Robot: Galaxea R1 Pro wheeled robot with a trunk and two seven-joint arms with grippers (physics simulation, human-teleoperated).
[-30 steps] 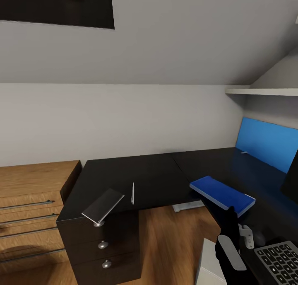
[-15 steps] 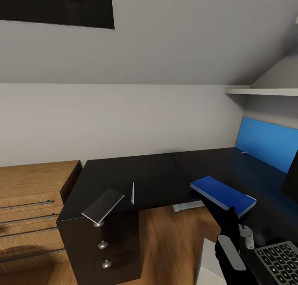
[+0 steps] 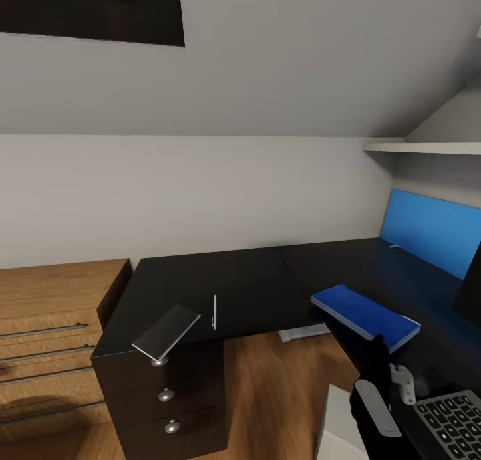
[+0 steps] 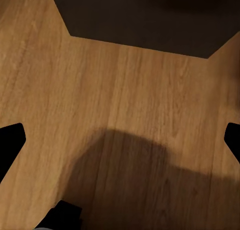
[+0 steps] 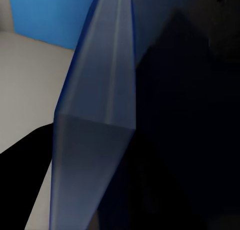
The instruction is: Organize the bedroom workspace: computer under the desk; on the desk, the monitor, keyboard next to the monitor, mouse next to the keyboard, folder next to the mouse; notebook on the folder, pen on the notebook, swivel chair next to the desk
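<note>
Now I am holding the right gripper (image 3: 378,373) low at the desk's (image 3: 234,279) inner edge, beside the folder (image 3: 364,315) lying on that edge; whether it is gripping, I cannot tell. Over the wood floor (image 4: 125,104), the left gripper's fingertips (image 4: 11,140) are standing wide apart. At the front edge above the drawers the notebook (image 3: 166,331) is overhanging, the pen (image 3: 214,311) just beside it. The keyboard (image 3: 454,423) is lying near my right arm.
</note>
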